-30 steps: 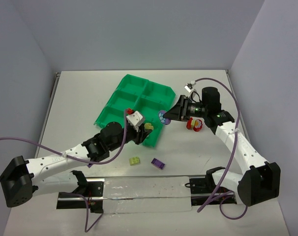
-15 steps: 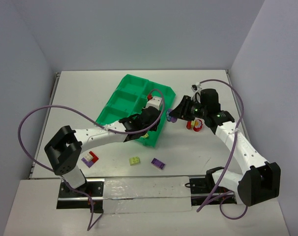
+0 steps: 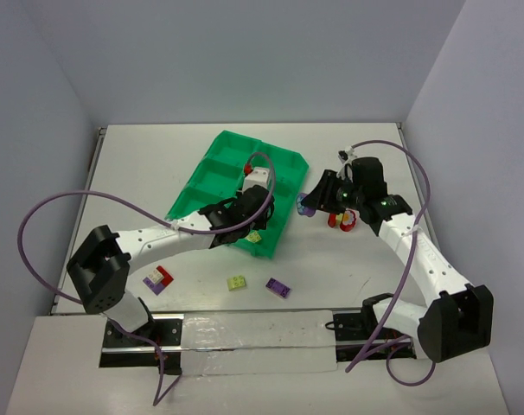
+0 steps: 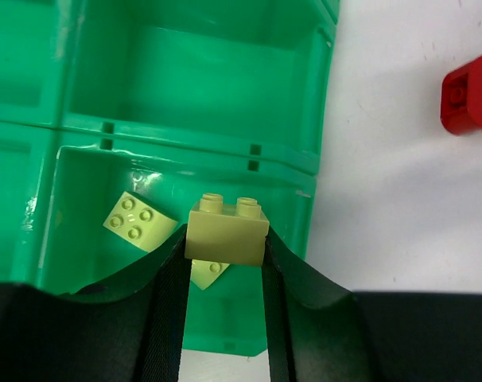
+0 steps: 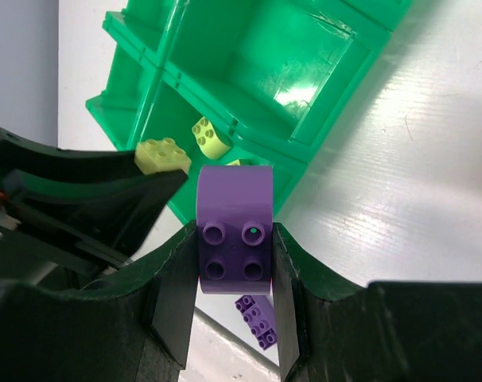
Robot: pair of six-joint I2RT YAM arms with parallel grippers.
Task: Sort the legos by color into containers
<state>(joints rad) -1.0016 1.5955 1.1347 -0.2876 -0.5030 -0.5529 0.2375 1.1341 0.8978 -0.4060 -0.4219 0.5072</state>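
Note:
My left gripper is shut on a pale yellow lego and holds it over the near right compartment of the green tray. Two yellow legos lie in that compartment, one partly hidden under the held brick. In the top view this gripper hangs at the tray's near corner. My right gripper is shut on a purple lego with a rounded top. It hovers just right of the tray, and the top view shows the purple brick over the table.
Loose on the table are a yellow-green brick, a purple brick, a red, white and purple cluster by the left arm, and a red and yellow piece under the right wrist. The two grippers are close together.
The left arm has swung in over the tray's near corner, still carrying the yellow brick. The right gripper has drifted a little to the right with the purple brick.

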